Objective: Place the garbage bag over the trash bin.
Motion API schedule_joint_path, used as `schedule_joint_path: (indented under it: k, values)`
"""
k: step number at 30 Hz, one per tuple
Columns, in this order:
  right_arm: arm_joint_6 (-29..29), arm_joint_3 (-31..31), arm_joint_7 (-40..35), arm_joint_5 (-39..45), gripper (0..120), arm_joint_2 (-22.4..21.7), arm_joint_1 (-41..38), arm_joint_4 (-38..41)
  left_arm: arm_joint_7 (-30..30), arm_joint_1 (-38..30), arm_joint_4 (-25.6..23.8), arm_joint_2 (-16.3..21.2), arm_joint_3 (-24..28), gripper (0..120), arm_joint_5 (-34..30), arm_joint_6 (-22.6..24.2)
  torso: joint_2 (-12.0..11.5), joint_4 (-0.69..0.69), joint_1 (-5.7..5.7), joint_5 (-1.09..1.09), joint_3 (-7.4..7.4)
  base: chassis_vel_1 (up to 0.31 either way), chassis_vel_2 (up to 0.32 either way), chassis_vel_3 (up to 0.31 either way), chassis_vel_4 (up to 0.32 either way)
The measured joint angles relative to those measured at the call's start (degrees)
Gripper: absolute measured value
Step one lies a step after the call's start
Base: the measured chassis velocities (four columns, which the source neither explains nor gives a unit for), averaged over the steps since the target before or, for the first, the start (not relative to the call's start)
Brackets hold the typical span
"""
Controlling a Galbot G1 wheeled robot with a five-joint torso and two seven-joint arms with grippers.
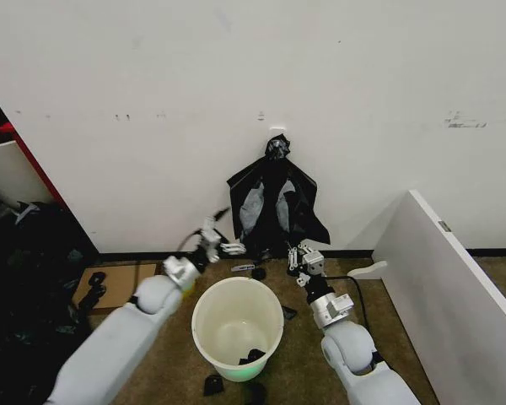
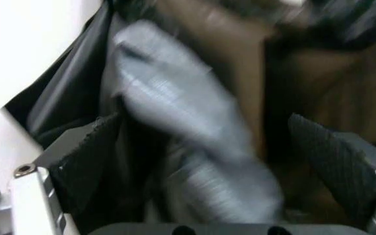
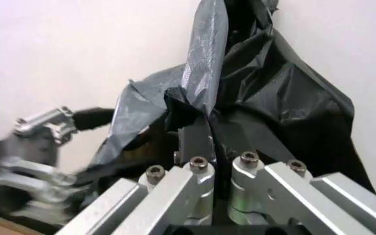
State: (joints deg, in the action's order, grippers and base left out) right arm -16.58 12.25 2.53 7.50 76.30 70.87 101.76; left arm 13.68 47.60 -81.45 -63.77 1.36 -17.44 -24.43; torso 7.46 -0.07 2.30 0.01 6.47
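Garbage bag (image 1: 274,202) hanging; left claw (image 1: 222,240), right claw (image 1: 295,256) reaching.

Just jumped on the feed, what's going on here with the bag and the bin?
Both arms are reaching toward the black bags hanging on the wall, behind the trash bin. The left gripper is open at the bags' lower left edge, with crinkled greyish film between its pads. The right gripper is at their lower right, closed on a fold of black film. The bin stands upright on the floor with no bag over it.
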Motion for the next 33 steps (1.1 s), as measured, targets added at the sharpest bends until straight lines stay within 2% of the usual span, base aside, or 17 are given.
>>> schedule_joint_path:
  k: [3, 9, 12, 15, 18, 19, 23, 25, 27, 32, 33]
  values:
    - [0.0, 0.02, 0.12, -0.14, 0, -0.14, 0.26, 0.18, -5.26, 0.65, -0.2, -0.73, 0.06, 100, 2.07, 1.95, 0.0, 0.0, 0.0, 0.01, 0.0, 0.0, 0.0, 0.0, 0.0]
    - [-0.01, -0.09, 0.28, -0.46, 0, -0.35, 0.19, 0.1, -6.7, 0.75, -0.26, -1.64, 0.04, 100, 2.13, 2.3, 0.0, 0.0, -0.01, 0.01, 0.0, 0.0, 0.0, 0.0, 0.0]
    - [-0.07, -0.18, 0.29, -0.56, 0, -0.3, 0.19, 0.1, -6.38, 0.51, -0.12, -1.94, 0.09, 94, 1.94, 2.0, 0.0, -0.01, -0.01, 0.01, 0.0, 0.0, 0.0, 0.0, 0.0]
    - [-0.12, -0.23, 0.34, -0.76, 0, -0.31, 0.62, 0.59, -4.92, -0.01, 0.74, -2.34, 0.31, 86, 1.17, 1.12, 0.0, -0.02, -0.01, 0.0, 0.0, 0.0, 0.0, 0.0, 0.0]
    - [-0.13, 0.03, 0.45, -0.87, 0, -0.8, 1.25, 1.15, -3.87, -0.35, 1.66, -2.48, 0.45, 70, -0.46, 0.69, 0.0, -0.01, -0.01, 0.0, 0.0, 0.0, 0.0, 0.0, 0.0]
    - [-0.13, 0.03, 0.45, -0.87, 0, -0.8, 1.25, 1.15, -3.87, -0.35, 1.66, -2.48, 0.45, 70, -0.46, 0.69, 0.0, -0.01, -0.01, 0.0, 0.0, 0.0, 0.0, 0.0, 0.0]
    - [-0.3, 0.76, 0.6, -1.26, 0, -1.39, 2.3, 1.92, -2.95, 0.05, 1.94, -2.81, -0.16, 55, -1.22, -0.23, 0.0, -0.02, -0.01, 0.0, 0.0, 0.0, 0.0, 0.0, 0.0]
    - [-0.4, 1.06, 0.63, -1.46, 0, -1.56, 2.97, 2.57, -3.19, 0.93, 1.03, -2.78, -0.62, 46, -1.4, -0.71, 0.0, 0.0, -0.01, 0.0, 0.0, 0.0, 0.0, 0.0, 0.0]
    - [-0.42, 1.08, 0.64, -1.48, 0, -1.58, 3.05, 2.63, -3.25, 1.02, 0.92, -2.77, -0.65, 43, -1.41, -0.77, 0.0, 0.0, -0.01, 0.0, 0.0, 0.0, 0.0, 0.0, 0.0]
    - [-1.41, 1.64, 0.49, -2.15, 0, -2.08, 5.65, 4.56, -5.08, 4.25, -2.94, -2.36, -2.9, 20, -1.38, -1.37, 0.0, -0.01, -0.01, 0.0, 0.0, 0.0, 0.0, 0.0, 0.0]
    - [-1.41, 1.64, 0.49, -2.15, 0, -2.08, 5.65, 4.56, -5.08, 4.25, -2.94, -2.36, -2.9, 20, -1.38, -1.37, 0.0, -0.01, -0.01, 0.0, 0.0, 0.0, 0.0, 0.0, 0.0]
